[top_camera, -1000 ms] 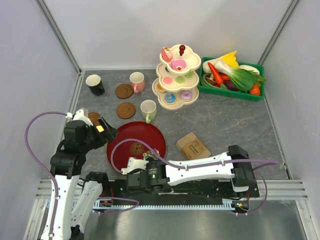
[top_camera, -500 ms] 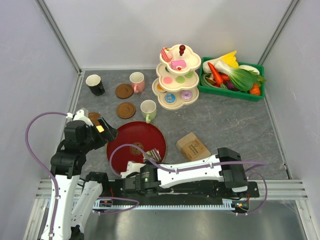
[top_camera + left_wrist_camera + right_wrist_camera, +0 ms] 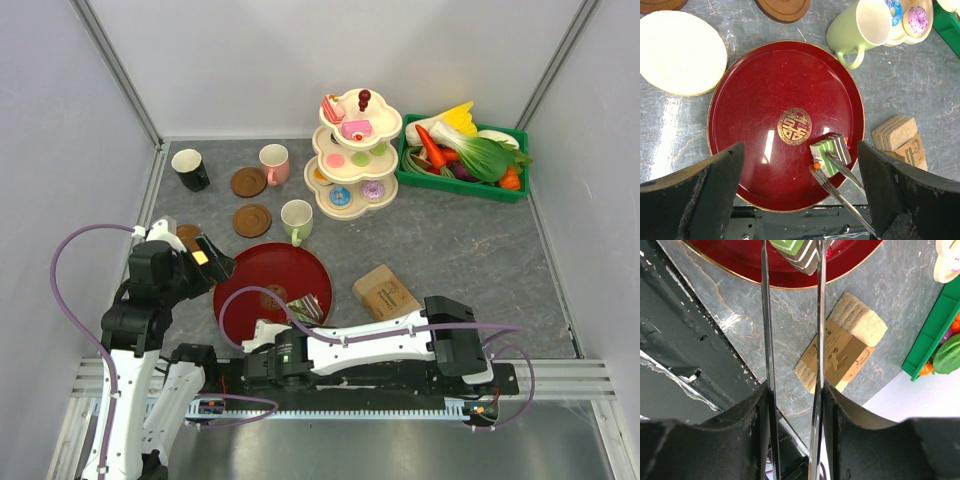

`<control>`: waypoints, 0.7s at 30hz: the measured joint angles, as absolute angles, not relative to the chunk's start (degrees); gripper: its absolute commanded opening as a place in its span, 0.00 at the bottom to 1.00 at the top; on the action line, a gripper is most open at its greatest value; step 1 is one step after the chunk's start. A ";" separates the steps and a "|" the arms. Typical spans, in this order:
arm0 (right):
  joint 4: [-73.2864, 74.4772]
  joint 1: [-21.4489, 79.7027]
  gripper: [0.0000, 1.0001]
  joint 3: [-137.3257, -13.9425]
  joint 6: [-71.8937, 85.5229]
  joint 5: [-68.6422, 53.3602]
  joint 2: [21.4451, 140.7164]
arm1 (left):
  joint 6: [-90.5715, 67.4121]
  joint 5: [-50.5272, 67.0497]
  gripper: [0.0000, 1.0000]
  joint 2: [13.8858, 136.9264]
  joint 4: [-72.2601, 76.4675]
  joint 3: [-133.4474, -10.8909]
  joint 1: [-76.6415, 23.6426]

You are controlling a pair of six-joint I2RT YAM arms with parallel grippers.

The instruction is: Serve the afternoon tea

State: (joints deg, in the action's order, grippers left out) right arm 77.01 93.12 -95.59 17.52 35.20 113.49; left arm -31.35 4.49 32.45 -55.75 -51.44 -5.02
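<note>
Right wrist | right hand (image 3: 796, 390) clamps thin metal tongs (image 3: 765, 315), striped cake (image 3: 797, 252) between | left hand (image 3: 801, 155) apart

Soft, even light from above keeps the scene bright, with only faint shadows under things. A pale streak of glare crosses the red tray (image 3: 750, 90), and the grey table (image 3: 680, 135) shines beside it. Near the wrist lenses the dark fingers (image 3: 705, 200) look soft, while the metal tongs (image 3: 765, 315) gleam.
</note>
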 measured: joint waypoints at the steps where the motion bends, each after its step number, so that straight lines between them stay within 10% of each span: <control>1: 77.06 93.08 0.45 -95.77 17.89 35.66 113.49 | -31.38 4.49 0.99 32.45 -55.75 -51.44 -5.02; 21: 77.03 92.31 0.19 -101.21 22.57 38.94 110.93 | -31.48 4.43 0.99 32.45 -55.77 -51.44 -5.02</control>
State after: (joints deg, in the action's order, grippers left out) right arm 77.03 92.31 -101.21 22.57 38.94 110.93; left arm -31.48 4.43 32.45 -55.77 -51.44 -5.02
